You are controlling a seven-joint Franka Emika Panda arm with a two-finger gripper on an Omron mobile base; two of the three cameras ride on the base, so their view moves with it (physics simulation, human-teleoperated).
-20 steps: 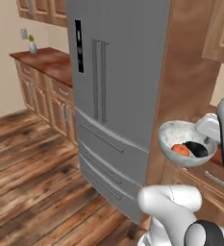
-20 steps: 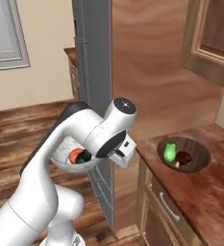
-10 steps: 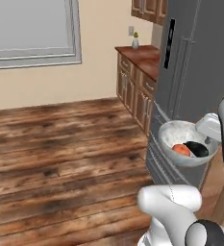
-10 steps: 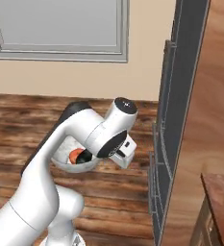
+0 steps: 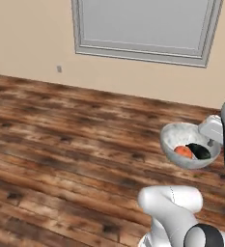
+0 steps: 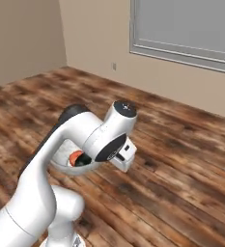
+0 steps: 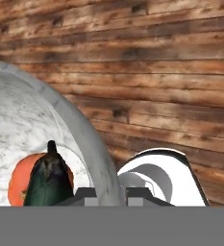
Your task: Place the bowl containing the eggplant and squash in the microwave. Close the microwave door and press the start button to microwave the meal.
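My gripper (image 5: pixel 208 139) is shut on the rim of the whitish-grey speckled bowl (image 5: pixel 179 137) and holds it in the air, level, above the wooden floor. The orange-red squash (image 5: pixel 183 151) and the blackish eggplant (image 5: pixel 199 151) lie side by side in the bowl's bottom. In the right base view my own arm hides most of the bowl (image 6: pixel 61 155), and the squash (image 6: pixel 76 157) peeks out. In the hand view the bowl (image 7: pixel 27 120) rises on the left, its rim between my fingertips (image 7: pixel 86 194), with the eggplant (image 7: pixel 48 181) in front of the squash (image 7: pixel 18 181). The microwave and its door are out of view.
Bare wooden floor (image 5: pixel 61 135) spreads ahead. A beige wall with a large grey-framed window (image 5: pixel 143 24) and a small outlet (image 5: pixel 59 69) closes the far side. A room corner (image 6: pixel 61 34) shows at the left of the right base view.
The whole picture has swung: the base turned, so the fridge, cabinets and counter slid out and floor and window came in. The bowl stays in the gripper, unchanged relative to the arm.
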